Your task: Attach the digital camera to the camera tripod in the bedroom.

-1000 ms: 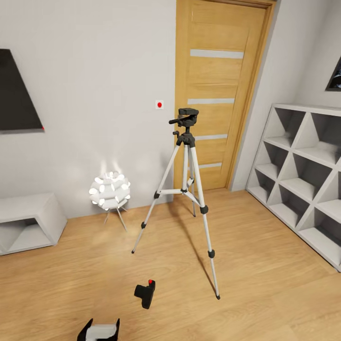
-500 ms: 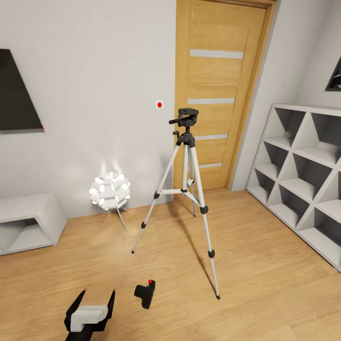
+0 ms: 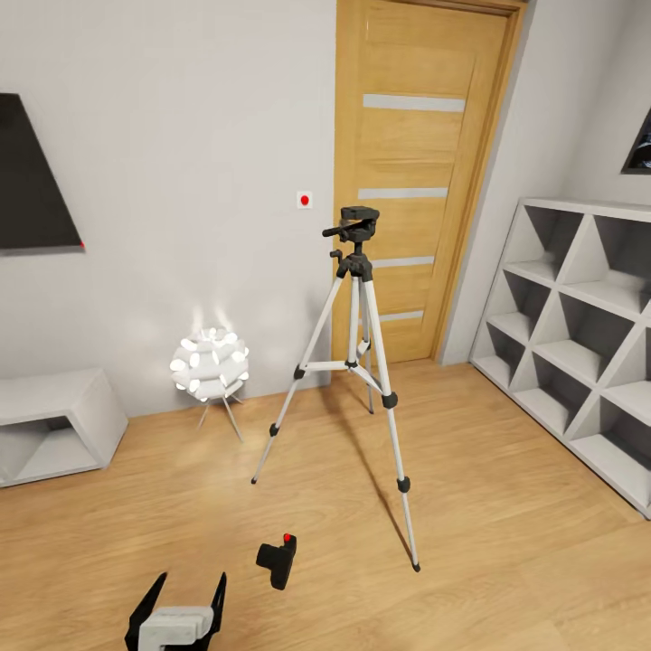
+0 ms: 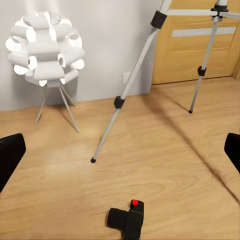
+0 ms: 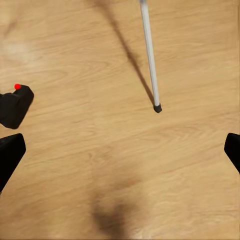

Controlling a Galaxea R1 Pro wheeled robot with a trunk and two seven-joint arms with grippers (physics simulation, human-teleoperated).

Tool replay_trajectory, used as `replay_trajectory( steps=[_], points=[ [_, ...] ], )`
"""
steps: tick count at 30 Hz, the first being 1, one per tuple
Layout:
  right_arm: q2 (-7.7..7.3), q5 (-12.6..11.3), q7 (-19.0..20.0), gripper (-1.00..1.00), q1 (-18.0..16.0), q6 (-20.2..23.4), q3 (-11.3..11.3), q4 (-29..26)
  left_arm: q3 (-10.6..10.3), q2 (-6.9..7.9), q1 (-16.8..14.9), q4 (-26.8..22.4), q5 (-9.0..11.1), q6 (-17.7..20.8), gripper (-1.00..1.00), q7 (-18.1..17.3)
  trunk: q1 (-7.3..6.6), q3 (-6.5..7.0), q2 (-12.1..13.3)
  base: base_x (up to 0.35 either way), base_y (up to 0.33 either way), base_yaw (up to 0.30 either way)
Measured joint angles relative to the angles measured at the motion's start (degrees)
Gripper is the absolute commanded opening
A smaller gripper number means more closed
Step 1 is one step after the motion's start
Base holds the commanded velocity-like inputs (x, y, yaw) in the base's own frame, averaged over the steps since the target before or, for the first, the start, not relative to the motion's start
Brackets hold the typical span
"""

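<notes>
The digital camera [image 3: 277, 561] lies on the wood floor, black with a red button, between the tripod's front legs and my left gripper. It also shows in the left wrist view as camera [image 4: 127, 220] and in the right wrist view as camera [image 5: 15, 105]. The camera tripod [image 3: 359, 271] stands upright in front of the door, its black head bare. My left gripper [image 3: 193, 580] hovers open low down, left of the camera and short of it. In the wrist views the left gripper [image 4: 120, 152] and right gripper [image 5: 120, 150] both have fingers spread wide, holding nothing.
A lit white spiky floor lamp [image 3: 210, 363] stands left of the tripod by the wall. White cubby shelves [image 3: 579, 334] line the right wall; a low white unit [image 3: 54, 420] sits at the left. The wooden door [image 3: 420, 172] is shut. One tripod foot [image 5: 157, 106] rests near the right gripper.
My left gripper has risen from the bottom edge of the head view, and more of its spread fingers show. The camera and tripod have not moved.
</notes>
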Motion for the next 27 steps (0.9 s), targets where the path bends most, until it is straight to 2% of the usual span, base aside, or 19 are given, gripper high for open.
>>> replay_trajectory(
  steps=[5,8,12,15,24,27],
  points=[
    [-0.02,-0.02,-0.05,1.00,0.00,-1.29,0.01,0.33,0.07,1.75,0.03,0.17,-0.14,-0.04,1.00,0.46,0.00,0.00,0.00,0.000,0.000,0.000],
    [-0.03,-0.02,-0.06,1.00,0.00,-1.79,0.03,1.27,0.12,2.37,0.04,2.20,-0.10,-0.19,1.00,0.55,0.00,0.00,0.00,0.000,0.000,0.000],
    [-0.18,0.01,-0.06,1.00,0.00,-2.21,-0.05,2.47,0.20,2.54,0.04,5.59,-0.01,-0.33,1.00,0.63,0.00,0.00,0.00,0.000,0.000,0.000],
    [-0.22,0.02,-0.06,1.00,0.00,-2.56,-0.04,3.38,0.21,2.58,0.04,6.32,0.06,-0.40,1.00,0.68,0.00,0.00,0.00,0.000,0.000,0.000],
    [-0.15,-0.09,-0.02,1.00,0.00,-2.81,-0.03,4.26,0.16,2.61,0.04,6.00,0.15,-0.45,1.00,0.72,0.00,0.00,0.00,0.000,0.000,0.000],
    [-0.04,-0.16,-0.03,1.00,0.00,-2.88,0.01,4.32,0.15,2.60,0.04,4.37,0.17,-0.42,1.00,0.72,0.00,0.00,0.00,0.000,0.000,0.000]
  ],
)
